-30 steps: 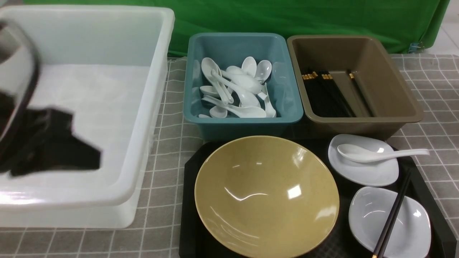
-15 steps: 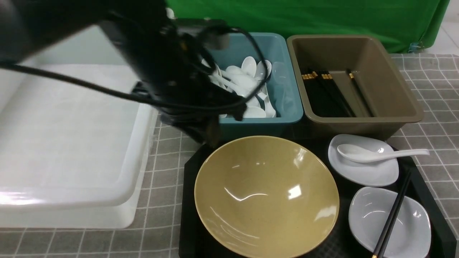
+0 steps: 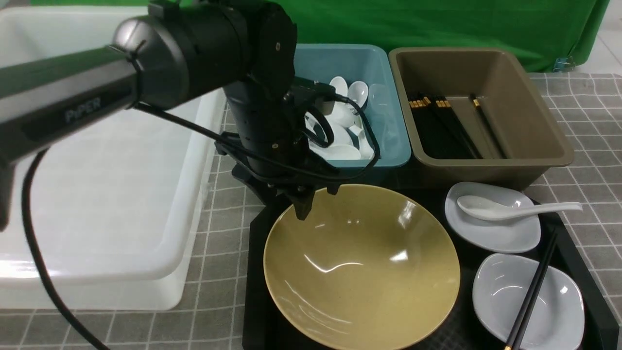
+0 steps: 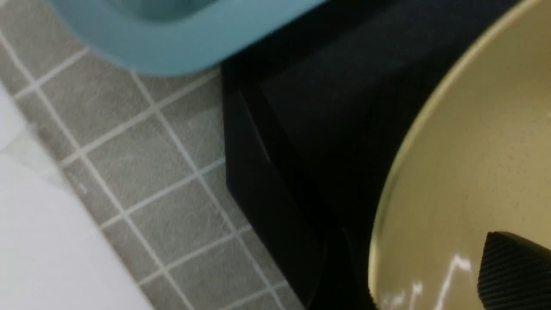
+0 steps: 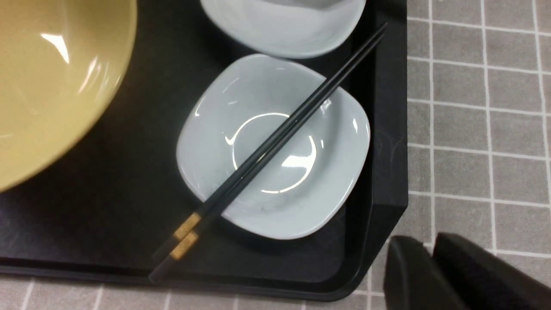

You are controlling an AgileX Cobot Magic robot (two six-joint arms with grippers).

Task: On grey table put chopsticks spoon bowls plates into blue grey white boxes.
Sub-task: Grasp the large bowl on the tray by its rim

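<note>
The mustard-yellow bowl (image 3: 362,267) sits on a black tray (image 3: 255,291). My left gripper (image 3: 300,206) hangs open at the bowl's far-left rim. One ribbed fingertip (image 4: 512,271) is over the bowl's inside (image 4: 473,150); the other is lost in the dark by the tray. A white spoon (image 3: 510,209) lies in the far plate (image 3: 500,236). Black chopsticks (image 3: 532,291) lie across the near plate (image 3: 559,311). My right gripper (image 5: 430,254) hovers over the grey table beside the tray's corner, its fingers barely parted and empty, a short way from the chopsticks (image 5: 275,142) and that plate (image 5: 301,193).
Behind the tray stand the blue box (image 3: 388,121) with several white spoons and the grey box (image 3: 525,112) with several black chopsticks. The large white box (image 3: 121,194) stands at the left, under my left arm. The grey table (image 3: 593,121) shows to the right.
My left arm has swung from over the white box across to the yellow bowl's far-left rim. Bowl, plates, spoon and chopsticks have not moved.
</note>
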